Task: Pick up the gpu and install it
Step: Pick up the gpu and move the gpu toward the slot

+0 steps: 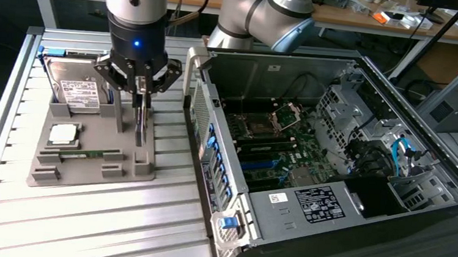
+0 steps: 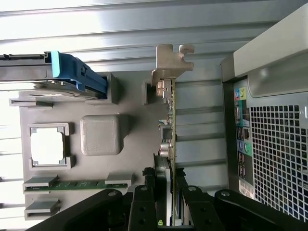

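– Wrist view: the gpu (image 2: 169, 120) hangs on edge from the gripper, clear of its slot in the grey tray (image 2: 130, 96), with its metal bracket (image 2: 171, 60) at one end. Pincer?
– The gripper (image 2: 168, 175) straddles the card with one finger on each face. As far as I can judge, it is clamped on the gpu. The card's lower edge is out of the slot.
– Position in the scene?
– Exterior view: tray and card are at the exterior view's left, the tray on the slatted table (image 1: 82, 227). The open computer case (image 1: 288, 213) is at the exterior view's right, just beside the tray. The hard drive (image 1: 80, 92), processor (image 1: 63, 132) and memory stick (image 1: 88, 153) lie in the tray left of the card, apart from the fingers.
– Risks?
– Judgement only. The hold is on a thin board's upper edge, so the card could pivot between the pads. The case wall is near, so the bracket could catch its rim on a low path.
– Arm pose?
– The arm (image 1: 136, 11) comes straight down over the tray with the wrist vertical. Its elbow (image 1: 271, 15) is folded on the far side, above the case.
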### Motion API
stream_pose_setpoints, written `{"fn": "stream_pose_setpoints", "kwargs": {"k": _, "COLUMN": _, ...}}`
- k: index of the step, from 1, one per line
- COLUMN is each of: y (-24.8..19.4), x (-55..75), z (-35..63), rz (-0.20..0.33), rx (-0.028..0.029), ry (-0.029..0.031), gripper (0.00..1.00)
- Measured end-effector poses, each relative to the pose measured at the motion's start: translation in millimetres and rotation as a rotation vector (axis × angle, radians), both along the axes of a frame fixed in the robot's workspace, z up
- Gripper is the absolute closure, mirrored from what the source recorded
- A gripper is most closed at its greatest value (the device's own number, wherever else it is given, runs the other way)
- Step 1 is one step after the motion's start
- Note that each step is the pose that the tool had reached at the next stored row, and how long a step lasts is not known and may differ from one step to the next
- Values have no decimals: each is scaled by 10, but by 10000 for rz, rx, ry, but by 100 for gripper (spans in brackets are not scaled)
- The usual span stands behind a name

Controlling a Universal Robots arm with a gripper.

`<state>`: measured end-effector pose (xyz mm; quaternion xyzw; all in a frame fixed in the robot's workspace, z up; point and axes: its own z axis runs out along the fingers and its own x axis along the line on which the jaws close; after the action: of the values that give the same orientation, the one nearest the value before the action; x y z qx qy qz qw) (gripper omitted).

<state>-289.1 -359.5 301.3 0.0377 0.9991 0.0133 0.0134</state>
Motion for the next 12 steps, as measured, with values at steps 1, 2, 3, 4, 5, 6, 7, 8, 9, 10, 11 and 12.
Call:
{"fn": "stream_pose_setpoints", "kwargs": {"k": 1, "y": 0, "x": 0, "z": 5, "rz": -1, "rx": 0, "ry": 0, "gripper": 73}}
{"fn": "stream_pose_setpoints", "kwargs": {"k": 2, "y": 0, "x": 0, "z": 10, "rz": 0, "rx": 0, "ry": 0, "gripper": 73}}
{"fn": "stream_pose_setpoints", "kwargs": {"k": 3, "y": 0, "x": 0, "z": 15, "rz": 0, "rx": 0, "ry": 0, "gripper": 73}}
{"fn": "stream_pose_setpoints", "kwargs": {"k": 4, "y": 0, "x": 0, "z": 22, "rz": -1, "rx": 0, "ry": 0, "gripper": 73}}
{"fn": "stream_pose_setpoints", "kwargs": {"k": 5, "y": 0, "x": 0, "z": 28, "rz": -1, "rx": 0, "ry": 0, "gripper": 73}}
{"fn": "stream_pose_setpoints", "kwargs": {"k": 6, "y": 0, "x": 0, "z": 38, "rz": 0, "rx": 0, "ry": 0, "gripper": 73}}
{"fn": "stream_pose_setpoints", "kwargs": {"k": 7, "y": 0, "x": 0, "z": 45, "rz": -1, "rx": 0, "ry": 0, "gripper": 73}}
{"fn": "stream_pose_setpoints", "kwargs": {"k": 8, "y": 0, "x": 0, "z": 53, "rz": -1, "rx": 0, "ry": 0, "gripper": 73}}
{"fn": "stream_pose_setpoints", "kwargs": {"k": 9, "y": 0, "x": 0, "z": 59, "rz": 0, "rx": 0, "ry": -1, "gripper": 73}}
{"fn": "stream_pose_setpoints", "kwargs": {"k": 10, "y": 0, "x": 0, "z": 66, "rz": 0, "rx": 1, "ry": -1, "gripper": 73}}
{"fn": "stream_pose_setpoints", "kwargs": {"k": 11, "y": 0, "x": 0, "z": 74, "rz": -1, "rx": 0, "ry": -1, "gripper": 73}}
{"fn": "stream_pose_setpoints", "kwargs": {"k": 12, "y": 0, "x": 0, "z": 86, "rz": -1, "rx": 0, "ry": 0, "gripper": 73}}
